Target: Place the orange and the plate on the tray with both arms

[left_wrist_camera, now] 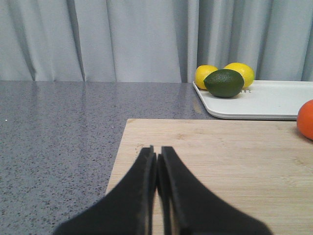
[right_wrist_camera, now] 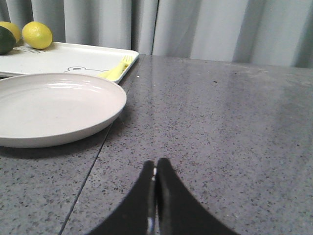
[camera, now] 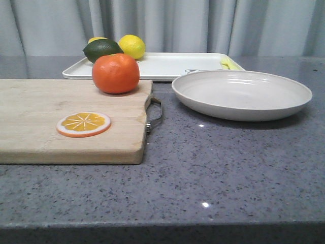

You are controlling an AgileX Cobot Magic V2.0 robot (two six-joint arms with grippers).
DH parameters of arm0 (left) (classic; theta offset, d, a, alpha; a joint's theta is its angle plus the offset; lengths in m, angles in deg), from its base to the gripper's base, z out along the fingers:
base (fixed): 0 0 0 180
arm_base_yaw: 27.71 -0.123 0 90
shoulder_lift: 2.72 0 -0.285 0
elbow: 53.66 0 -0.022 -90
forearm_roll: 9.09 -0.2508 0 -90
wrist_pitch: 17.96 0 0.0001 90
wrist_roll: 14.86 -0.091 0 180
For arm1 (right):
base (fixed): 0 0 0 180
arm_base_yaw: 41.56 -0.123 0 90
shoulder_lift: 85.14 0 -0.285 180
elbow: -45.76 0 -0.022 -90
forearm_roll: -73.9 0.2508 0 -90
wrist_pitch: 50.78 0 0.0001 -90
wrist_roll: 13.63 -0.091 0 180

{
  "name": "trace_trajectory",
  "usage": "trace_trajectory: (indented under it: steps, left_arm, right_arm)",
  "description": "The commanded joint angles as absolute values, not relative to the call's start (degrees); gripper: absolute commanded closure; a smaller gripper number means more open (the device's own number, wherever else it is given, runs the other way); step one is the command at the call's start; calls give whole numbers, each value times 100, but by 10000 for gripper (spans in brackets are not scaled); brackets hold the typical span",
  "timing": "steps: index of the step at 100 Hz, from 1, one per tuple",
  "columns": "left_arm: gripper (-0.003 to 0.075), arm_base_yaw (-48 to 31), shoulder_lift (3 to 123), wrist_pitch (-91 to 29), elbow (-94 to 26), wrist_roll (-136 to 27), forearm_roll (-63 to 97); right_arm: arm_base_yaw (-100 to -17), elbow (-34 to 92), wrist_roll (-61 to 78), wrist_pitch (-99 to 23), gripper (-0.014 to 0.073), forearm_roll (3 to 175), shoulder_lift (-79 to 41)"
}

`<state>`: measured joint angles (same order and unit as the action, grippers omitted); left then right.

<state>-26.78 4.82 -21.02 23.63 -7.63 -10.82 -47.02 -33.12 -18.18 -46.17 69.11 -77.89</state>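
Note:
The orange (camera: 116, 72) sits on the far right part of the wooden cutting board (camera: 35, 117); its edge shows in the left wrist view (left_wrist_camera: 306, 126). The off-white plate (camera: 241, 93) rests on the grey counter right of the board and shows in the right wrist view (right_wrist_camera: 49, 112). The white tray (camera: 167, 65) lies behind both, also seen in the left wrist view (left_wrist_camera: 274, 100) and the right wrist view (right_wrist_camera: 73, 58). My left gripper (left_wrist_camera: 157, 152) is shut and empty over the board's near left part. My right gripper (right_wrist_camera: 155, 164) is shut and empty over bare counter, right of the plate.
An orange slice disc (camera: 84, 124) lies on the board. Two lemons (camera: 132, 46) and a dark green lime (camera: 102, 49) sit at the tray's far left. A yellow fork (right_wrist_camera: 117, 70) lies on the tray's right end. The board has a metal handle (camera: 156, 114). Grey curtains hang behind.

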Motion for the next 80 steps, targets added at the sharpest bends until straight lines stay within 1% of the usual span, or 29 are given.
trace_trajectory:
  steps: [1,13,48,55,63,80]
  left_arm:
    - [741,-2690,286,-1641,2413,-723,-1040]
    - [741,-2690,286,-1641,2413,-723,-1040]
    - [741,-2690,286,-1531,2376,-723,-1040]
    - [741,-2690,286,-1655,2286,-723,-1040]
    - [741,-2690,309,-1993,2051,-723,-963]
    - [741,-2690,699,-2420,1357,-723,-658]
  right_arm:
    - [-4684,-3180,-1786,-5078,662,6839,-7856]
    - [-4684,-3180,-1786,-5078,662,6839,-7856]
    - [-4684,-3137,-1786,-5741,662,6871,-7856]
    - [-4684,-2978,-1786,-5452,662,7013,-7856]
    - [-4684,-2591,-1786,-4656,662,7257,-7838]
    - [-4684,-1644,-1786,-3416,662,7646,-7424]
